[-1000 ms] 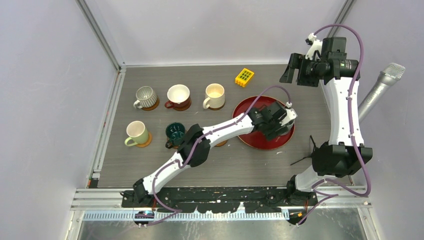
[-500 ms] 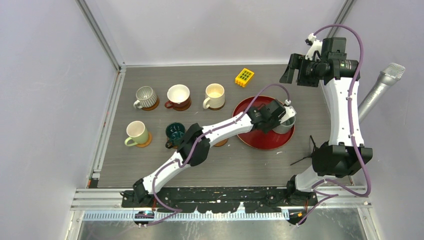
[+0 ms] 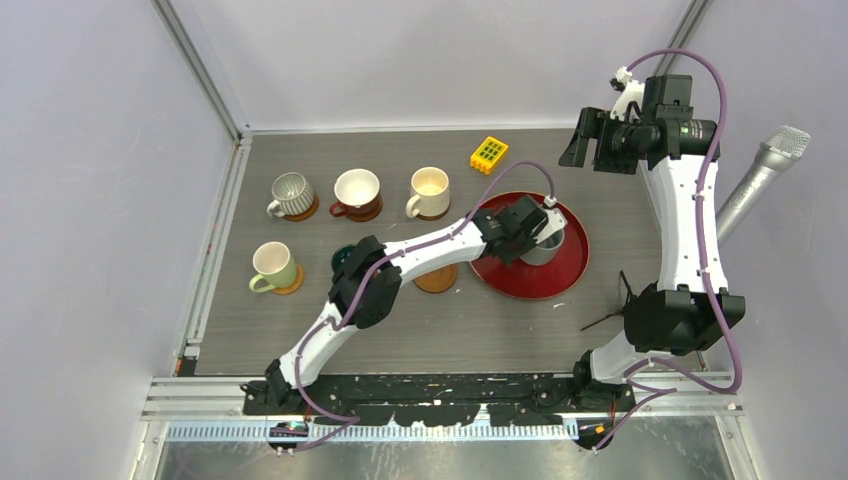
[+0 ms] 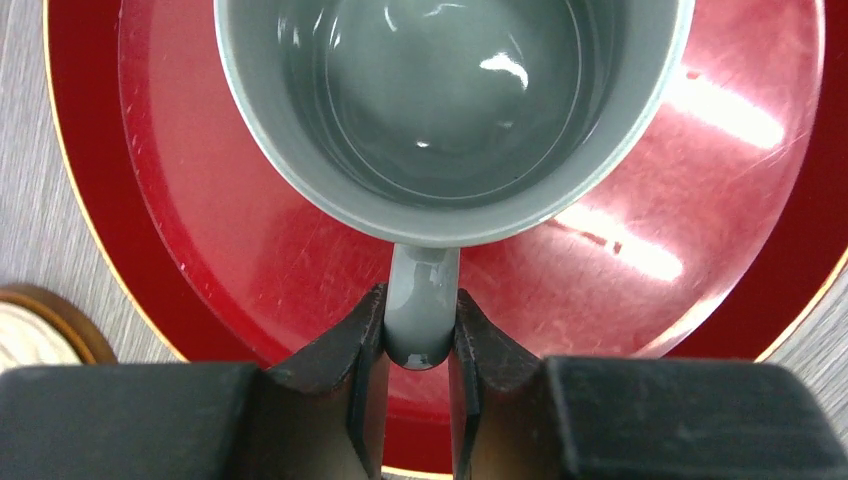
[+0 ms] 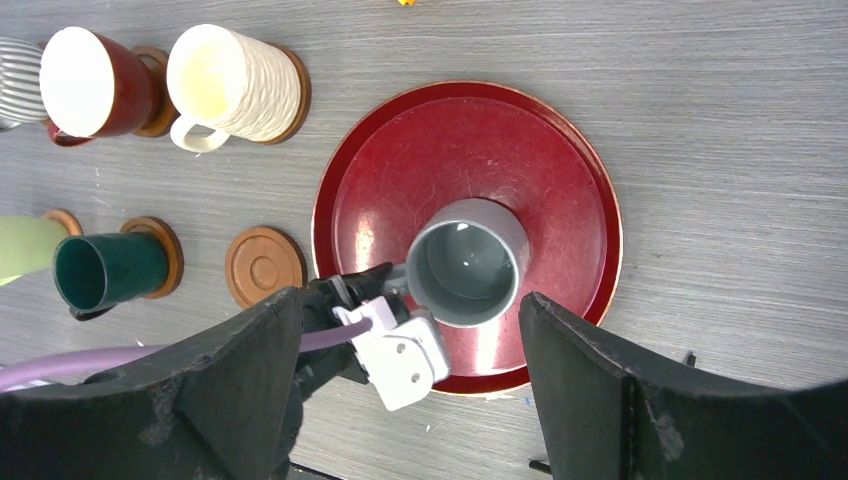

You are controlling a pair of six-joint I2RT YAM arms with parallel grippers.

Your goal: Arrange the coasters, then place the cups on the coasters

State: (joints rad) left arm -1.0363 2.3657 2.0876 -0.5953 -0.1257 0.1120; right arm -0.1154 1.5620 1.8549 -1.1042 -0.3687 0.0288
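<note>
A plain grey cup sits over the red tray. Its handle is pinched between the fingers of my left gripper, which is shut on it. One empty coaster lies just left of the tray. The ribbed cup, brown cup, cream cup and pale green cup each stand on a coaster. My left arm largely covers the dark teal cup in the top view. My right gripper hangs open high above the tray, holding nothing.
A small yellow block lies at the back, behind the tray. A grey cylinder leans in at the right wall. Metal frame rails border the table on the left.
My left gripper has shut on the grey cup's handle and drawn the cup leftward across the tray. The left arm has swung left, uncovering the empty coaster. The right arm has stayed still.
</note>
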